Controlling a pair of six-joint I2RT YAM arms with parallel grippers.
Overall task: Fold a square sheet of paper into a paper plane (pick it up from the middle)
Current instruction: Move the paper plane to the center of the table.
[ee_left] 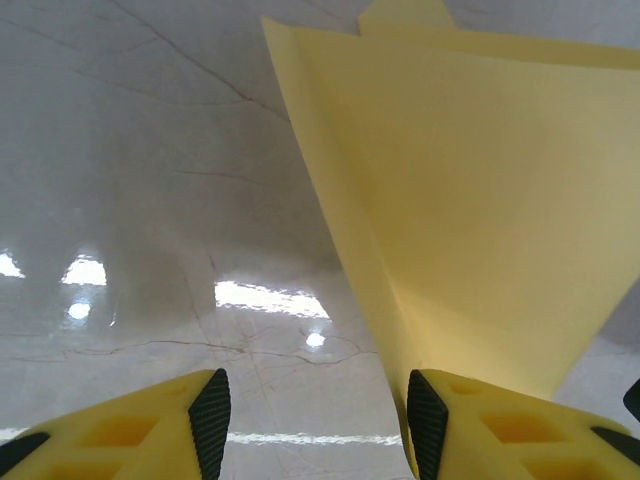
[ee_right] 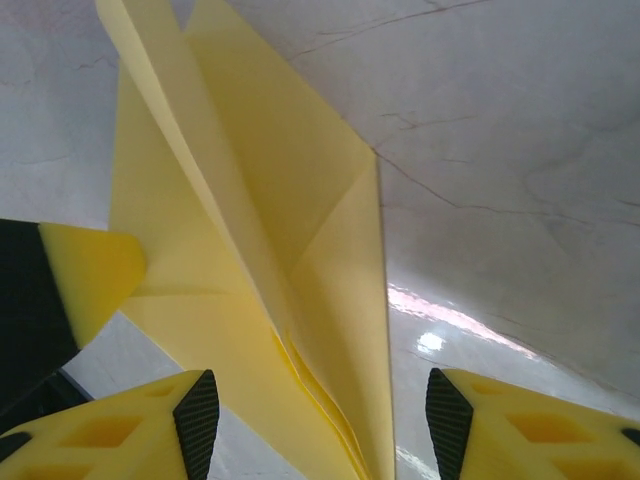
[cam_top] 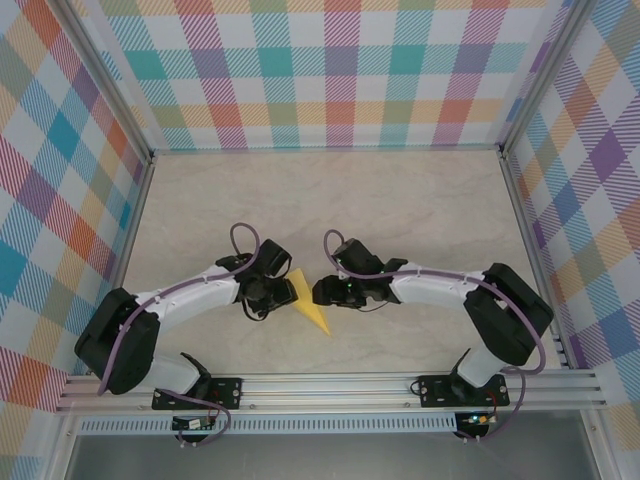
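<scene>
Left tool (ee_left: 318,412) beside paper plane (ee_left: 480,200) edge

Pastel plaid walls (cam_top: 340,70) enclose three sides. The table (cam_top: 430,200) is pale, veined, glossy. A metal rail (cam_top: 330,385) lines its near edge.

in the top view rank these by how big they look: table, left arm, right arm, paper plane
1. table
2. left arm and right arm: they look alike, so tied
3. paper plane, partly covered by the arm ends
</scene>
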